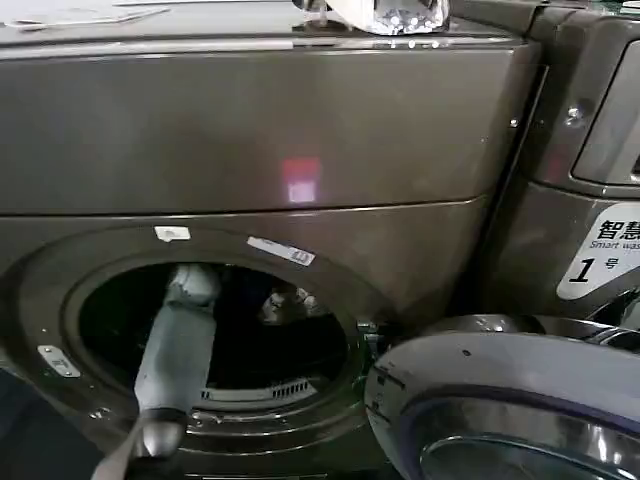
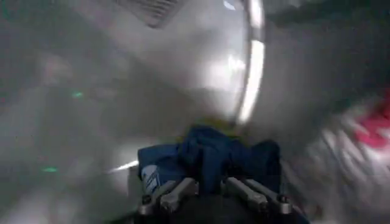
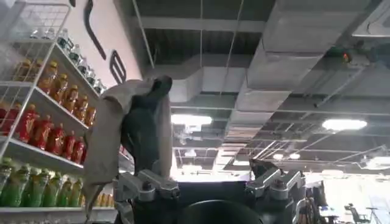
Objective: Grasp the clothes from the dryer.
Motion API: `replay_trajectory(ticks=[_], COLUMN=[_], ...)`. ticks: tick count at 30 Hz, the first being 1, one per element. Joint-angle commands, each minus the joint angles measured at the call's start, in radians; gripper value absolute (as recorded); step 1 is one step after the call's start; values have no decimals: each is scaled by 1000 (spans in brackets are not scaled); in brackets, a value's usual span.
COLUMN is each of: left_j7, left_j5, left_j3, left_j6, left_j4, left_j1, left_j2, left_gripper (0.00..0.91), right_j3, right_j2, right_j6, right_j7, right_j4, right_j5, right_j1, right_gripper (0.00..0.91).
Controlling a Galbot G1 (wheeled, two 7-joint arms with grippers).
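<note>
— What do we record nearest the porthole (image 1: 215,325) of the dryer (image 1: 260,130)?

— Its grey-rimmed glass door (image 1: 500,410) stands swung open, just to the right of the porthole and below it. The left arm (image 1: 175,350) passes over the porthole's lower rim and into the dark drum.

— And the left gripper (image 2: 210,190)?

— It is inside the drum, beyond the porthole. We find its fingers (image 2: 167,193) closed on a bunched navy garment (image 2: 210,152), which carries a small white mark we cannot read. The rest of the clothes (image 2: 365,131) lie deeper in the drum: a sliver of yellow-green behind the navy piece, and white fabric with red marks to one side.

— Any writing around the porthole?

— Three white stickers sit on its ring: one at the top (image 1: 172,233), a strip (image 1: 281,250) beside that, and one at the lower left (image 1: 58,360). None is legible to us. Well right of the porthole, past the dryer's edge, a white label (image 1: 600,255) reads "1号" under "Smart was…" and two Chinese characters, "智慧", cut off by the frame.

— The right gripper (image 3: 210,182)?

— It points up at a ceiling, fingers (image 3: 146,185) well apart and clamping nothing. A pale and dark cloth (image 3: 137,128) hangs over one finger. Shelves of bottles (image 3: 42,131) stand beyond it; we cannot read their labels.
</note>
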Motion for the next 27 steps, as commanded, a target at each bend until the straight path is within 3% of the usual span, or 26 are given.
replay_trajectory(ticks=[1, 16, 27], left_j7=[-513, -701, -708], left_j5=[-454, -695, -713], left_j3=[27, 30, 36], left_j6=[136, 71, 78], left_j4=[-208, -327, -335], left_j1=[110, 250, 269], left_j2=[-22, -60, -72], left_gripper=[0, 0, 0], right_j3=[-4, -11, -11], right_j2=[-1, 0, -3], right_j6=[-4, -6, -7], right_j7=[-4, -5, 6], right_j4=[7, 19, 18], right_j5=[0, -2, -1], right_j1=[2, 8, 5], right_gripper=[907, 907, 907])
